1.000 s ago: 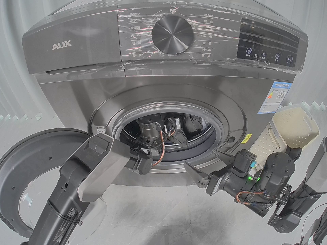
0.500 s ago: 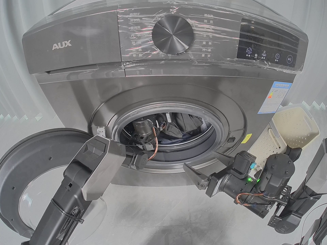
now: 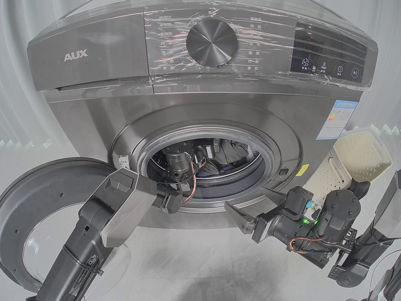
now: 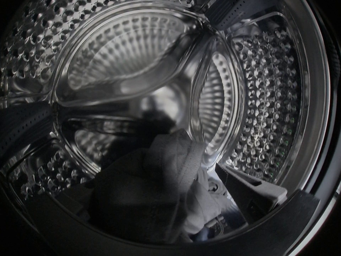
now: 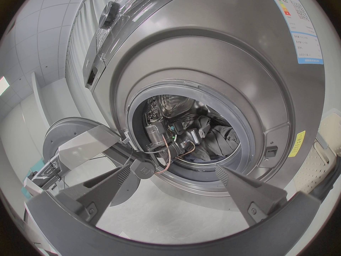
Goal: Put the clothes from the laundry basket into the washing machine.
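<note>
L wrist cam, deep in drum [image 4: 266, 89]: clothes [image 4: 152, 189] piled, left gripper [image 3: 210, 153] fingers spread (holding nothing). Head cam: right gripper [image 3: 243, 195] agape outside, laundry basket [image 3: 363, 151] beside washing machine [image 3: 250, 105].

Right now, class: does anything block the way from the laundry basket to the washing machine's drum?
The door is swung fully open. The left arm extends through the opening's left side into the drum, partly filling it. The open right gripper hangs in front, just below the opening.

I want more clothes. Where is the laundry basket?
In the head view the cream laundry basket is on the robot's right, beside the lower corner of the washing machine.
</note>
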Available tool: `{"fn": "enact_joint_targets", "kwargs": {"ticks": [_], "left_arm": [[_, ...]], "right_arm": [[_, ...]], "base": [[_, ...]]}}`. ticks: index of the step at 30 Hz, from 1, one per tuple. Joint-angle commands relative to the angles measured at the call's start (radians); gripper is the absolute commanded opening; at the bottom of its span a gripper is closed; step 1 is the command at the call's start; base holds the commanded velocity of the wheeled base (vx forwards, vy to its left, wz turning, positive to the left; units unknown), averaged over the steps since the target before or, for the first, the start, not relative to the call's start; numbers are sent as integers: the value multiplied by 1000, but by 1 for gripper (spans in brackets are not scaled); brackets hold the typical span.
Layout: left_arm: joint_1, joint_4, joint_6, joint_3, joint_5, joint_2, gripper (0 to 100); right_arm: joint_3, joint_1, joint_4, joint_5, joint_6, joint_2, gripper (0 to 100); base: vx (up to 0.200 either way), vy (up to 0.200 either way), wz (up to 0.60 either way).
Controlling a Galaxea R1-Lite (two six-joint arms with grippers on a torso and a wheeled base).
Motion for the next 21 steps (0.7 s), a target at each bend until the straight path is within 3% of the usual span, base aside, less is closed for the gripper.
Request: {"fn": "enact_joint_targets", "kwargs": {"ticks": [1,4,14,15,21], "left_arm": [[-5,-1,0,102,-6,-36,100],[-7,-6,0,129,-7,-47,100],[-68,-33,2,438,-27,-202,100],[-85,-64,2,517,-36,-233,100],[-131,-138,0,659,-38,-292,100]], "right_arm": [[1,0,-1,0,0,3,100],[1,0,-1,0,0,3,100],[1,0,-1,0,0,1,100],[1,0,-1,0,0,1,100],[3,0,-1,0,3,1,100]], "base": [[0,0,0],[0,0,0],[0,0,0],[0,0,0],[0,0,0]]}}
